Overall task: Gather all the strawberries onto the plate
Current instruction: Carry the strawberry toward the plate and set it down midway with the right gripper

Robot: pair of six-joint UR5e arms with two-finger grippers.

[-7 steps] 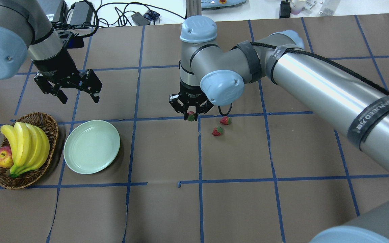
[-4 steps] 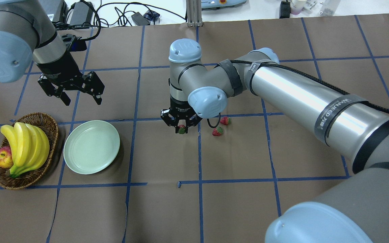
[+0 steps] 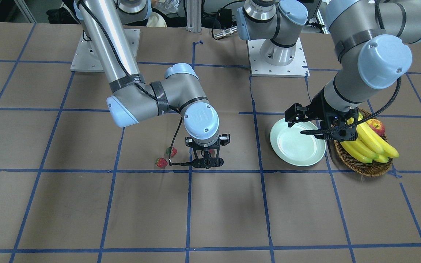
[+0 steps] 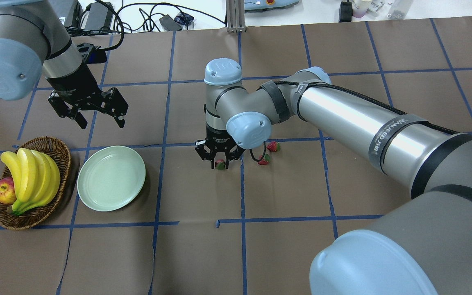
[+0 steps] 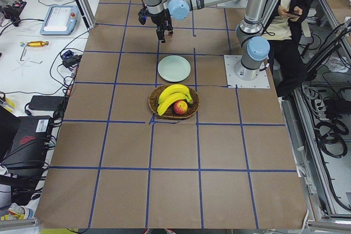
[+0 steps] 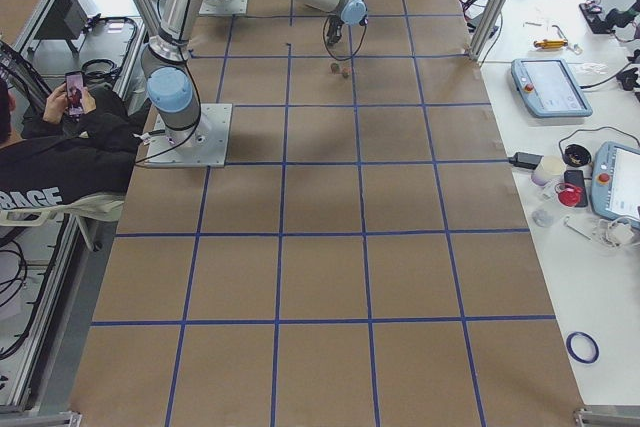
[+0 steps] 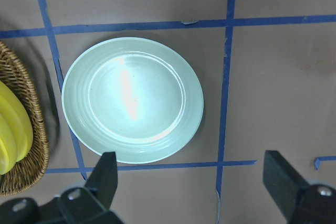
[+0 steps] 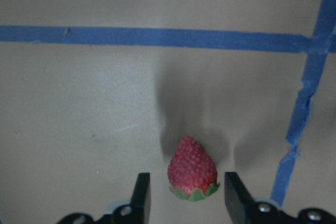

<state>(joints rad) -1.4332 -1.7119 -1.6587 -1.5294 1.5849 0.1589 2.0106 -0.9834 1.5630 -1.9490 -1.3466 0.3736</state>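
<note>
Brown desk (image 4: 195,254): a seemingly soft, light strawberry (image 8: 192,170) sits between the parted right fingers (image 8: 140,196); left fingers (image 7: 106,174) are spread wide.

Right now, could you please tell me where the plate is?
In the overhead view, the plate lies on the left side, just right of the wicker basket.

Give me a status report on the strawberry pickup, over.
Right claw partly open around one strawberry, resting on the table. Left claw open, hovering near the plate. Plate bare, three strawberries on the table. Nothing between right claw and plate.
</note>
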